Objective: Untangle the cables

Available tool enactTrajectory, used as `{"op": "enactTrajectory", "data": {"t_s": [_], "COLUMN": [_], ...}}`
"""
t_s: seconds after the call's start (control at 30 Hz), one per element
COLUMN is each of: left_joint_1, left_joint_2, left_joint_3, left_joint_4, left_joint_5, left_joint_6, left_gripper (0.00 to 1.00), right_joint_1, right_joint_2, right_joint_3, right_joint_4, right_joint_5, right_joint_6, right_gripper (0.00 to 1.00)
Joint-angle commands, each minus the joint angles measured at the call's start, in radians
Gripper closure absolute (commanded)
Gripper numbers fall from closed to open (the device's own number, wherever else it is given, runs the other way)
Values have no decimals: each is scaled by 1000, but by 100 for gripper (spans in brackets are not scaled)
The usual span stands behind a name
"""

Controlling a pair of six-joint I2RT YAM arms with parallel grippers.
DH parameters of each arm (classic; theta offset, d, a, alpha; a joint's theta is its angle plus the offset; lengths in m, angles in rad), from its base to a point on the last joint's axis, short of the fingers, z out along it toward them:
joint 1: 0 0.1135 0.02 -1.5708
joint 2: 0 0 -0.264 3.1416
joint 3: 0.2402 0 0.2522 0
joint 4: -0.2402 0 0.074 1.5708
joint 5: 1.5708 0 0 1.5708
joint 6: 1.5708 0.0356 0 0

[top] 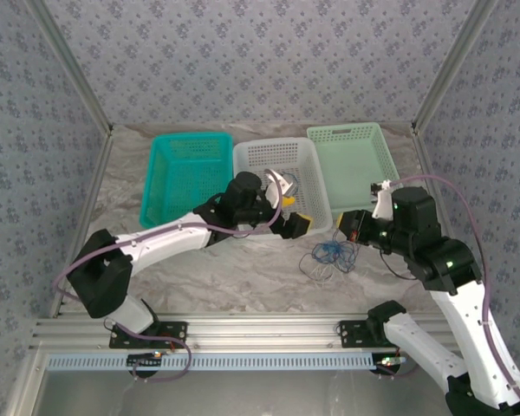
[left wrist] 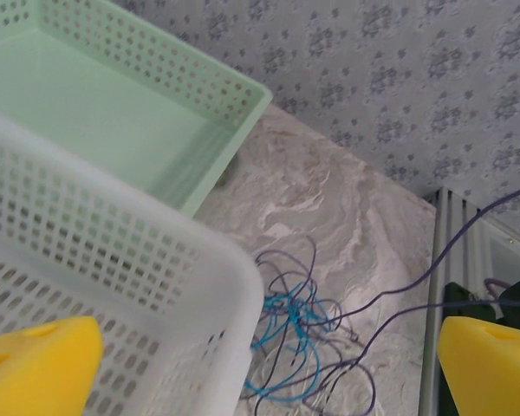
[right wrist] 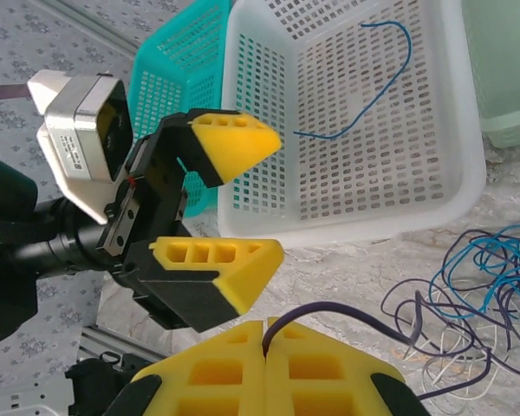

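Mid-separation, the right gripper (right wrist: 264, 334), pinched shut on a dark wire (right wrist: 347, 310), should next draw it from the cables (top: 331, 253) at the white basket's (top: 241, 173) five o'clock, while the wide-open left gripper (right wrist: 273, 195) holds nothing.

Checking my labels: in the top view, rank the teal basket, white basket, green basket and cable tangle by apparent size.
1-3. teal basket, white basket, green basket: about alike, too close to rank.
4. cable tangle: clearly smallest.

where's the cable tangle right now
The cable tangle lies right of centre in the top view, just in front of the white basket's near right corner; the right gripper beside it pinches one dark strand.
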Motion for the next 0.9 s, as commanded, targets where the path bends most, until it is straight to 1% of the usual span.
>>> {"op": "enactTrajectory", "data": {"t_s": [0.0,0.2,0.27,0.37,0.6,0.73,0.87], "left_joint_1": [-27,-46,-47,-54,-56,-56,-59], "left_joint_2": [31,68,68,68,80,83,100], "left_joint_3": [70,99,104,125,142,143,156], "left_joint_4": [45,75,100,97,82,83,88], "left_joint_5": [51,45,63,72,20,-9,3], "left_joint_6": [-4,-22,-27,-16,-14,-22,-32], "left_gripper": [1,1,1,1,0,1,1], "right_joint_1": [3,-2,-4,-7,-25,-31,-37], "right_joint_2": [7,77,109,141,200,244,267], "right_joint_3": [87,279,339,393,554,656,686], "right_joint_4": [-25,-83,-97,-117,-119,-153,-145], "right_joint_5": [-24,-44,-61,-67,-116,-126,-139], "right_joint_6": [-56,-113,-130,-149,-176,-204,-203], "right_gripper": [100,100,100,100,100,100,100]}}
